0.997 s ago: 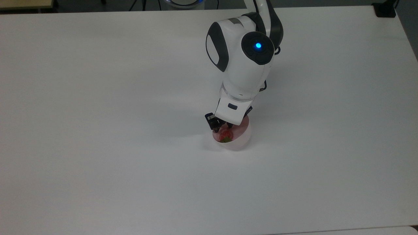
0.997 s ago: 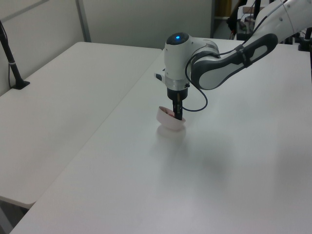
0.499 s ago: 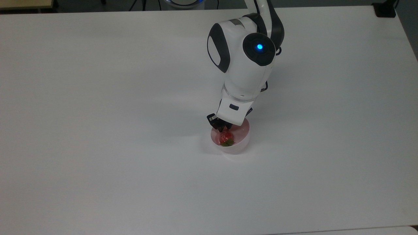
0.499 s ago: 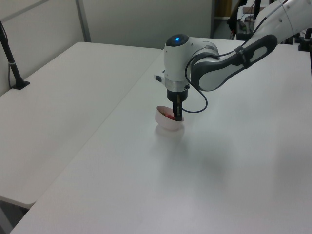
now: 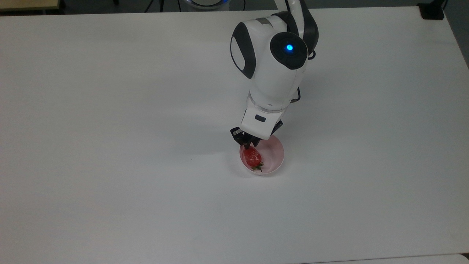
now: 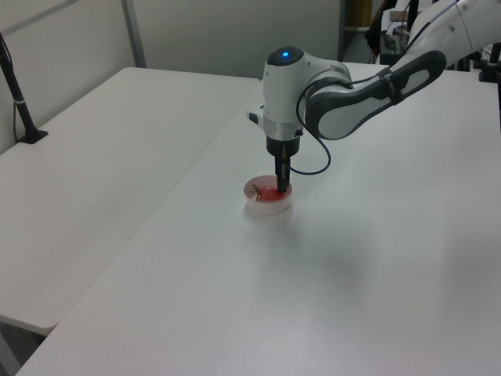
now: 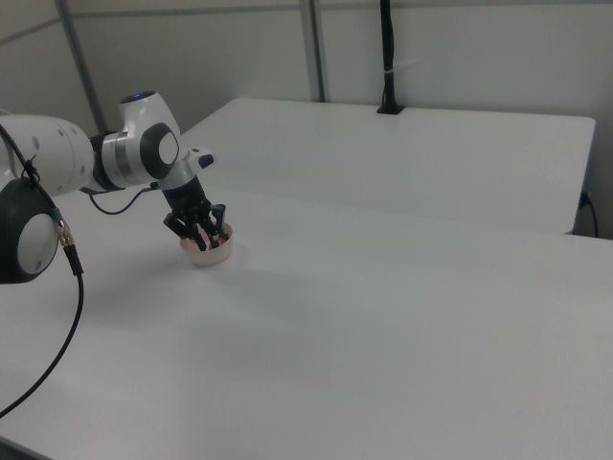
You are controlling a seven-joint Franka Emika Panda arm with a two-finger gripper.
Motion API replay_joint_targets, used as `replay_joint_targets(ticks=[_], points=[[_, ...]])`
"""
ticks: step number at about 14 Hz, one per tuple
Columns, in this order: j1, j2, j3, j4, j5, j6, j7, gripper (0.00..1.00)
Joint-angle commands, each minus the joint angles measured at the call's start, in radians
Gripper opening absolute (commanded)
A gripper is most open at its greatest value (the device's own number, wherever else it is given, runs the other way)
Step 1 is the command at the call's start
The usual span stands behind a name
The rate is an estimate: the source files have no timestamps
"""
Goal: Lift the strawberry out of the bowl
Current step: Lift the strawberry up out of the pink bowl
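Note:
The pale pink bowl (image 5: 280,156) stands flat and upright on the white table, below the middle of the top view. The red strawberry (image 5: 253,157) lies in the bowl's left half in the top view, its green cap pointing toward the bottom edge. My gripper (image 5: 249,145) points down just over the bowl's upper-left rim, its tip at the strawberry's pointed end. In the left view the gripper (image 6: 281,184) reaches into the bowl (image 6: 266,207), where the strawberry (image 6: 270,195) shows as red. In the right view the gripper (image 7: 199,232) covers the top of the bowl (image 7: 206,257).
The white table (image 5: 110,146) stretches wide on all sides of the bowl. A second white table (image 6: 102,149) adjoins it, with a black post (image 6: 19,102) on its far side. A black block (image 5: 432,11) sits at the table's top right corner in the top view.
The bowl was tipped under the gripper a second ago and now sits level. The arm has risen a little, and more of the strawberry shows.

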Motion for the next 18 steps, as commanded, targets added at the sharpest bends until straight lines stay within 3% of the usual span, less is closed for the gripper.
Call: replay_joint_targets(ticks=[1, 5, 11, 14, 18], points=[[-0.005, -0.015, 0.005, -0.017, 0.059, 0.106, 0.149, 0.75], [-0.003, 0.016, 0.005, -0.016, 0.064, 0.208, 0.303, 0.79], [-0.003, 0.038, 0.003, -0.025, 0.053, 0.214, 0.303, 0.77], [-0.003, 0.048, 0.003, -0.025, 0.053, 0.215, 0.306, 0.62], [-0.003, 0.047, 0.005, -0.025, 0.057, 0.215, 0.306, 0.29]])
